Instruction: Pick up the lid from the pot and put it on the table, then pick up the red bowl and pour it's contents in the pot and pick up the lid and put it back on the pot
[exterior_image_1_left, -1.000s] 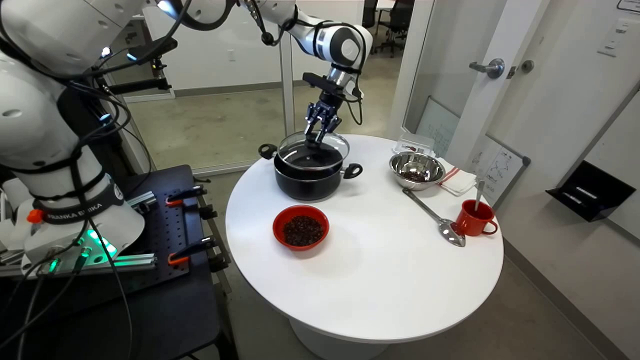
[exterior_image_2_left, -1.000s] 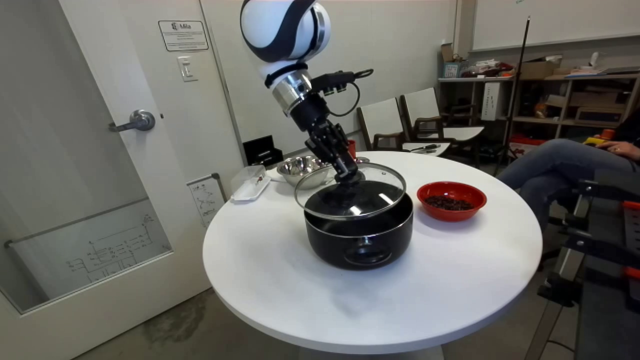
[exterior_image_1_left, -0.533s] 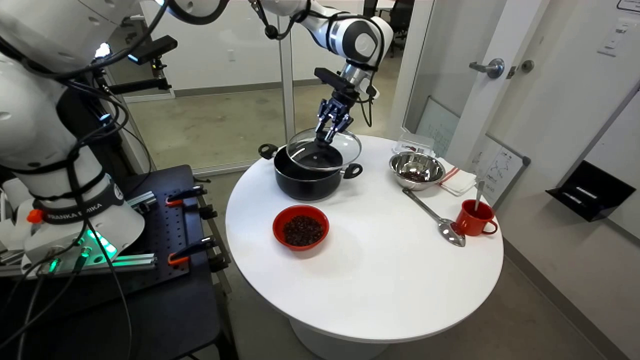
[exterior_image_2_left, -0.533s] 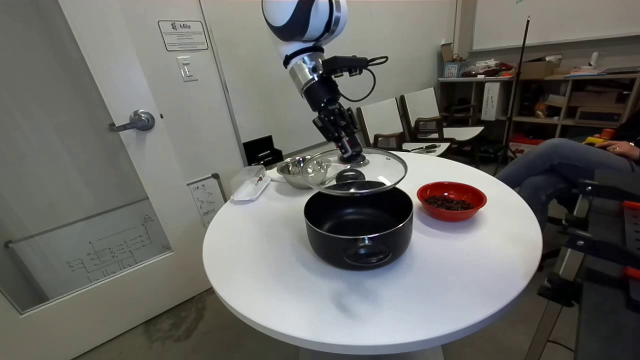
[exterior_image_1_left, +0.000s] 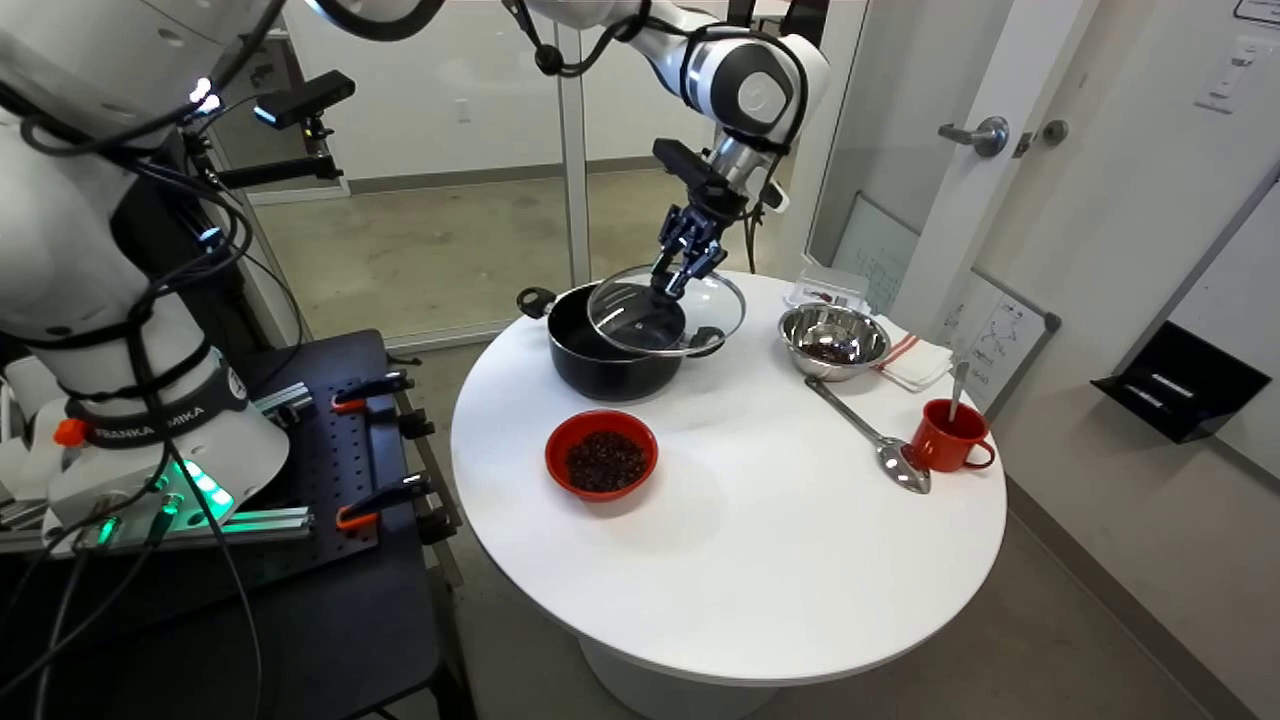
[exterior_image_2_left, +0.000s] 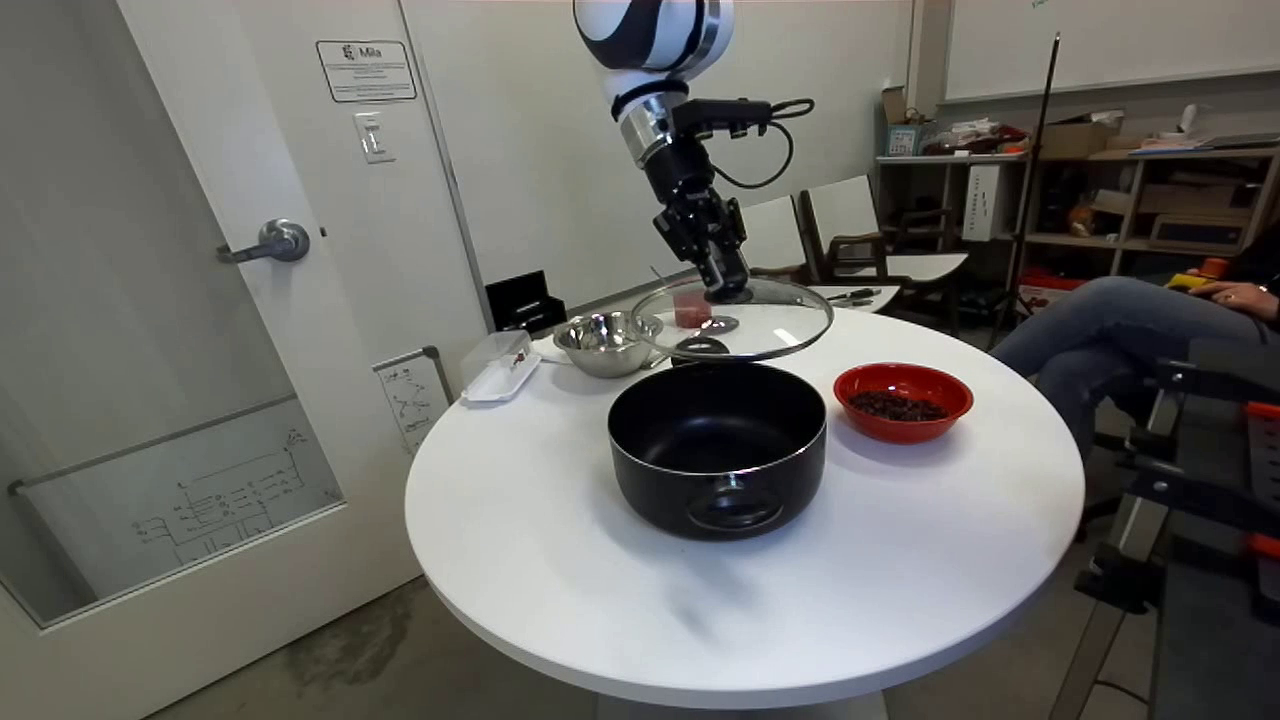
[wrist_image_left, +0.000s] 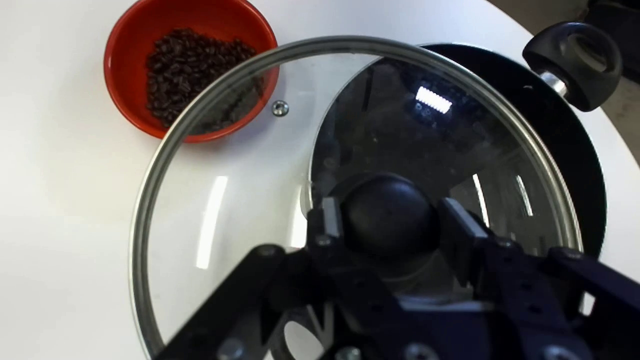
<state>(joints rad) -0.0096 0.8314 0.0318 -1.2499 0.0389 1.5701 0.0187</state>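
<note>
The tool (wrist_image_left: 395, 218) clamps the black knob (wrist_image_left: 390, 207) of the glass lid (exterior_image_2_left: 765, 332), holding it partly over the pot (exterior_image_1_left: 610, 378), partly past its edge. On the worktop (exterior_image_1_left: 780, 570), the red bowl (exterior_image_2_left: 905, 432) of dark beans (wrist_image_left: 187, 62) stands near the pot. Past the overhang stand a steel bowl (exterior_image_2_left: 600, 362) and a red mug (exterior_image_1_left: 942, 445); a spoon (exterior_image_1_left: 896, 462) lies between them, perhaps touching the mug.

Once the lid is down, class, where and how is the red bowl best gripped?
Probably by the rim, on the side away from the pot, the pincer straddling it from above: the red bowl sits upright and open, its flared rim clear of the beans.
</note>
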